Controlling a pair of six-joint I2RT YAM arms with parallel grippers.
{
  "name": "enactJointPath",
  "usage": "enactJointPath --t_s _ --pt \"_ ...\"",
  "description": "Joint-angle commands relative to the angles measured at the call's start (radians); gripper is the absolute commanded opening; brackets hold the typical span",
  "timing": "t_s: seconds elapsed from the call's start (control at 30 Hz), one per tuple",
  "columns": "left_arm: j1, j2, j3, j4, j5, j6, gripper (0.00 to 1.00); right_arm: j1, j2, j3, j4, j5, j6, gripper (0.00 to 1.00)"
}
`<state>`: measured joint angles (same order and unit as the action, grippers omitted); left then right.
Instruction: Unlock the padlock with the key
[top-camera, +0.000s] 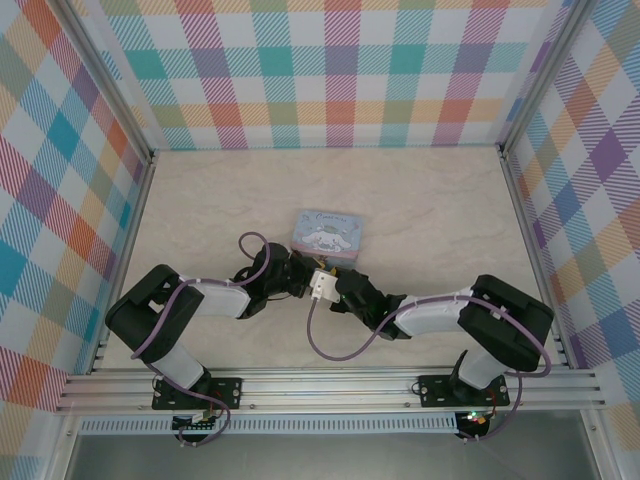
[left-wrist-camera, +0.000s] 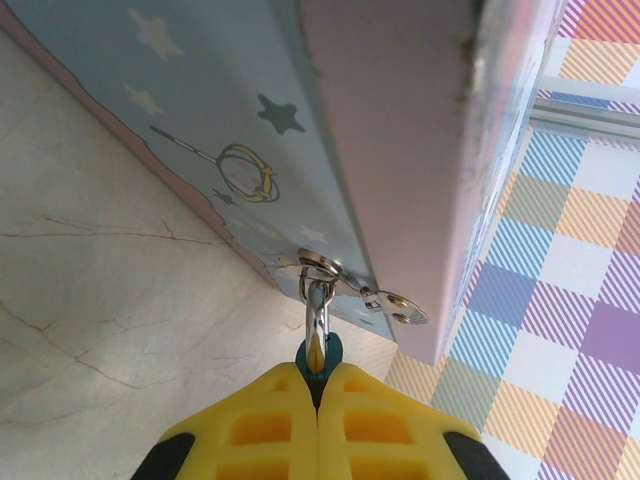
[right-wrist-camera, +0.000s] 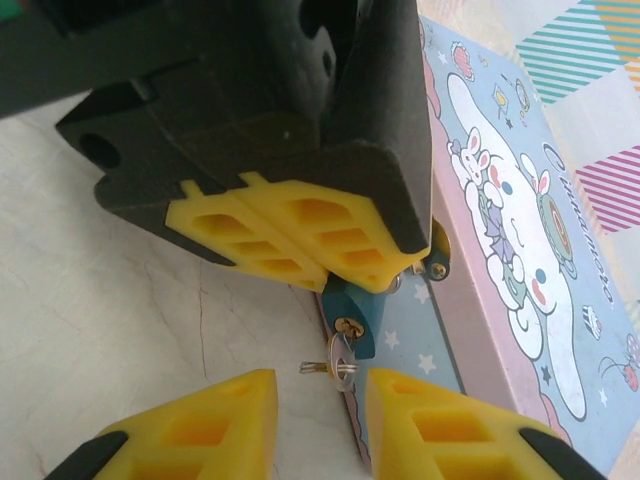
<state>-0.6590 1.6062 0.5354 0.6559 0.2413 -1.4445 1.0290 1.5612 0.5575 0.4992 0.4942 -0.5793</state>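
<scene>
The tiny blue padlock (right-wrist-camera: 357, 308) hangs by its silvery shackle (left-wrist-camera: 317, 308) from the hasp on the front of the pale blue cartoon tin (right-wrist-camera: 520, 250). My left gripper (left-wrist-camera: 318, 372) is shut on the padlock's body, and the right wrist view shows it from above (right-wrist-camera: 325, 268). The small grey key (right-wrist-camera: 342, 358) sticks out of the keyhole at the padlock's bottom, with a thin ring on its head. My right gripper (right-wrist-camera: 320, 400) is open just below the key, one yellow finger on each side, not touching it. From the top view both grippers (top-camera: 298, 272) (top-camera: 330, 285) meet at the tin's near edge.
The tin (top-camera: 328, 232) lies flat mid-table on the pale marbled tabletop (top-camera: 430, 210). Plaid walls enclose the table on three sides. Both arms' cables loop near the grippers. Open table lies to the left, right and behind the tin.
</scene>
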Motion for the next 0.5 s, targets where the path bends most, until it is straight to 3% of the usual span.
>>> enactJointPath --t_s 0.0,0.47 --pt "-0.01 -0.037 0.024 0.019 -0.005 -0.005 0.0 -0.007 0.011 0.025 0.046 0.003 0.025 0.27" --pt "-0.01 -0.037 0.023 0.019 -0.004 -0.008 0.0 -0.012 0.052 0.05 0.079 -0.001 0.044 0.15"
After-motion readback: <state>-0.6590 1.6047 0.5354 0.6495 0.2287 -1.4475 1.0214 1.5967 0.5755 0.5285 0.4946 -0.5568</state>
